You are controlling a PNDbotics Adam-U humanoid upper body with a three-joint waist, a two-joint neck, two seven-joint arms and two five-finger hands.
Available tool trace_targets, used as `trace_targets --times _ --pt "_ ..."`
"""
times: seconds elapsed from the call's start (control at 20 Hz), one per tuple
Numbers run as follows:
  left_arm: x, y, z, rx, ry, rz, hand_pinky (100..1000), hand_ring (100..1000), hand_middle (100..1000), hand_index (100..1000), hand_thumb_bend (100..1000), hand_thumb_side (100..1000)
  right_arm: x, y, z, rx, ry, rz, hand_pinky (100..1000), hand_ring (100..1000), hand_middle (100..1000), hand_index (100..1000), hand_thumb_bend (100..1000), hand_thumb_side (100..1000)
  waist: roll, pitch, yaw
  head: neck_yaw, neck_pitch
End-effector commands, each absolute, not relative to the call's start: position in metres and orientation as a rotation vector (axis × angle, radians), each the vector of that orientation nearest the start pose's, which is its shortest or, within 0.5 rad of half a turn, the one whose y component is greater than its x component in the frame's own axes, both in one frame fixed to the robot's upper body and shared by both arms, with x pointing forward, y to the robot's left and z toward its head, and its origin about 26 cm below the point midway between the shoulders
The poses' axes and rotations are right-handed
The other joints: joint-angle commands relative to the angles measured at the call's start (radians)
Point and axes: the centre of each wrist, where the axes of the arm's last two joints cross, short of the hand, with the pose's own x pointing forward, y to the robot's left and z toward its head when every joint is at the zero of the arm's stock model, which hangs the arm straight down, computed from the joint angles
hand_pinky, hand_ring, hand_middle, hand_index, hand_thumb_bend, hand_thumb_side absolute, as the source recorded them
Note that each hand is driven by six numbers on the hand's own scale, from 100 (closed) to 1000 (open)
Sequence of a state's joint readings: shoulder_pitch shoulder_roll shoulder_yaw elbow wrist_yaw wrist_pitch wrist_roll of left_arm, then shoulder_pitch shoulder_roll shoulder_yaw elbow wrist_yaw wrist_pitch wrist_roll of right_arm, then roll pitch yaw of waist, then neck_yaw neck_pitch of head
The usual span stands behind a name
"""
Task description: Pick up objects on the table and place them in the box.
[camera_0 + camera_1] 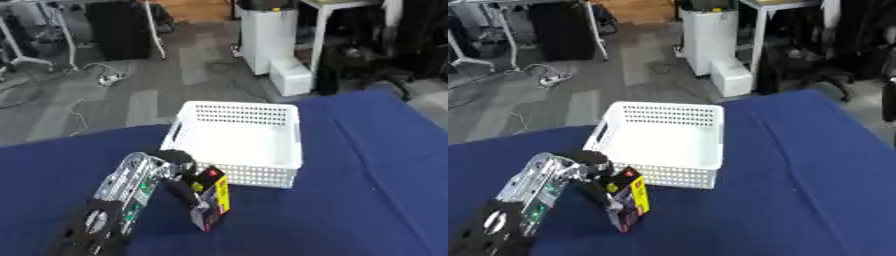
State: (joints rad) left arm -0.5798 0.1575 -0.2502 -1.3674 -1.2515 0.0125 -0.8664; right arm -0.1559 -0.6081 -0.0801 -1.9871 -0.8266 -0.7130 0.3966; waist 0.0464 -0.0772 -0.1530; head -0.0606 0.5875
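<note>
Blue cloth covers the tabletop (367, 200). At the left, the left robot hand (179, 180) reaches in from the lower corner, its dark fingers curled round a small black box (211, 199) with yellow and red print. That box is tilted and sits just in front of the near wall of the white perforated basket (241, 172), close beside it. The basket stands right of the arm, near the tabletop's far edge.
</note>
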Motion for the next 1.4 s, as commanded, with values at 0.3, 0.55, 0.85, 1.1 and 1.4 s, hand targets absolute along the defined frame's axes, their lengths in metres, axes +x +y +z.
trace_targets --times 0.3,0.55,0.85,1.1,1.4 --pt "0.395 0.16 0.123 0.739 -1.029 -1.826 100 228 263 418 265 739 0.281 -0.332 0.212 -0.622 3.14 -0.714 188 277 385 469 100 1000 -0.006 -0.004 0.0 0.007 -0.011" --pt "0.395 0.16 0.122 0.747 -1.041 -1.84 100 220 256 418 271 734 0.281 -0.332 0.212 -0.622 3.14 -0.714 188 277 385 468 100 1000 -0.006 -0.005 0.0 0.007 -0.01" --pt "0.394 0.16 0.129 0.766 -1.065 -1.852 100 207 242 413 273 737 0.281 -0.332 0.212 -0.624 3.14 -0.713 188 277 385 469 100 1000 -0.006 -0.005 0.0 0.008 -0.008" --pt "0.391 0.16 0.151 0.823 -1.134 -1.855 100 178 224 402 247 762 0.281 -0.332 0.212 -0.625 3.141 -0.714 188 277 384 469 100 1000 -0.006 -0.006 0.0 0.007 -0.007" --pt "0.382 0.161 0.184 0.919 -1.232 -1.852 100 164 214 397 230 783 0.281 -0.332 0.211 -0.624 3.143 -0.716 188 277 384 468 100 1000 -0.006 -0.008 0.002 0.006 -0.006"
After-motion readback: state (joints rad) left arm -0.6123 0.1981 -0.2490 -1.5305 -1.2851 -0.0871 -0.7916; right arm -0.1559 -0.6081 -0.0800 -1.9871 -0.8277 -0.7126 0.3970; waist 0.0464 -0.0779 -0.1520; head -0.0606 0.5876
